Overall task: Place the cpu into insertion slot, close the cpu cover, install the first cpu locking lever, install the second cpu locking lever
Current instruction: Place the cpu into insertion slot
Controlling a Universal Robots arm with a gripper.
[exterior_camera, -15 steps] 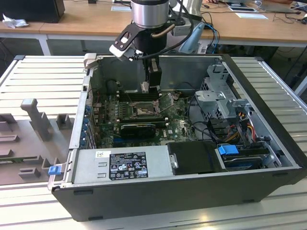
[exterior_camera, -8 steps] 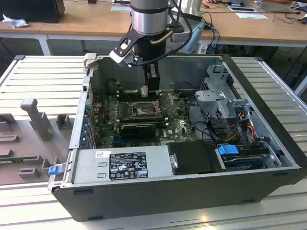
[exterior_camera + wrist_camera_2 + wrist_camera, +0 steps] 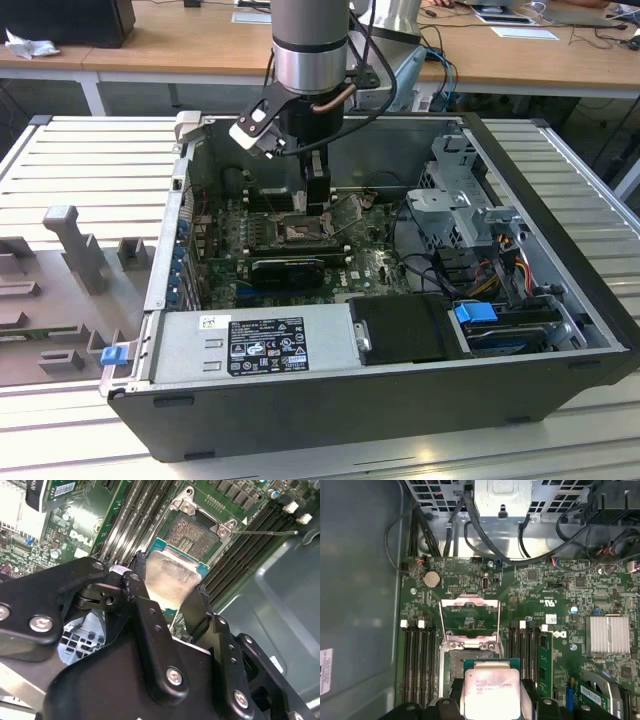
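Gripper [image 3: 170,582] clamps cpu [image 3: 491,685] by 2 edges, metal top up, near insertion slot [image 3: 192,535]; cpu cover [image 3: 470,600] open.

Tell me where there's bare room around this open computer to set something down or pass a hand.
Free: the ribbed table on the exterior view's right of the case, and the power supply's flat top. Crowded: the claw holds the cpu above the insertion slot, hemmed by memory slots and the open cpu cover; cables fill the drive cage corner.
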